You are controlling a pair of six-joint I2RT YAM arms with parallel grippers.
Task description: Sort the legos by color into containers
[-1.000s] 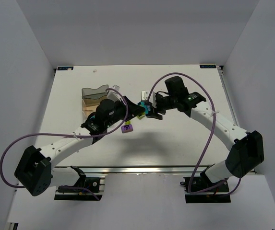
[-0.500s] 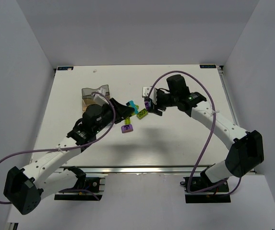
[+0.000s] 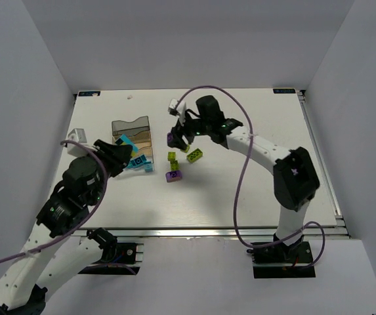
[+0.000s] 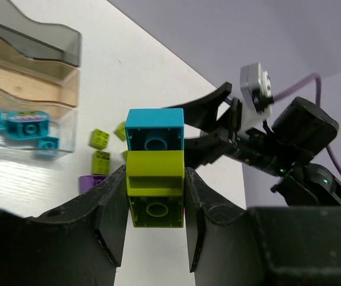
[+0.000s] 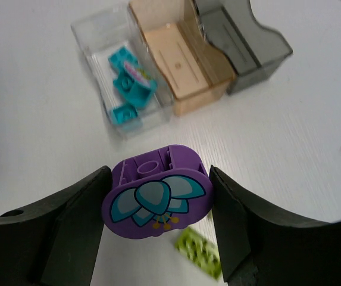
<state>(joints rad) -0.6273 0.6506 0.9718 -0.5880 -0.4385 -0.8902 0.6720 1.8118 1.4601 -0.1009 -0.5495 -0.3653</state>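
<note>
My left gripper is shut on a lime-green brick with a teal brick stacked on its far end. In the top view this gripper hangs over the trays. The containers are a joined row of grey, amber and clear trays. The clear one holds teal bricks. My right gripper is shut on a purple brick with a flower print, above the table right of the trays. Loose lime bricks and a purple brick lie on the table.
The trays also show in the right wrist view, with clear, amber and grey in a row. A blurred lime brick lies under the right gripper. Another lime brick lies further right. White walls surround the table.
Both grippers parted from the table's middle and moved left. The left one carried the teal and lime stack to over the trays. The right one carried the purple brick.
</note>
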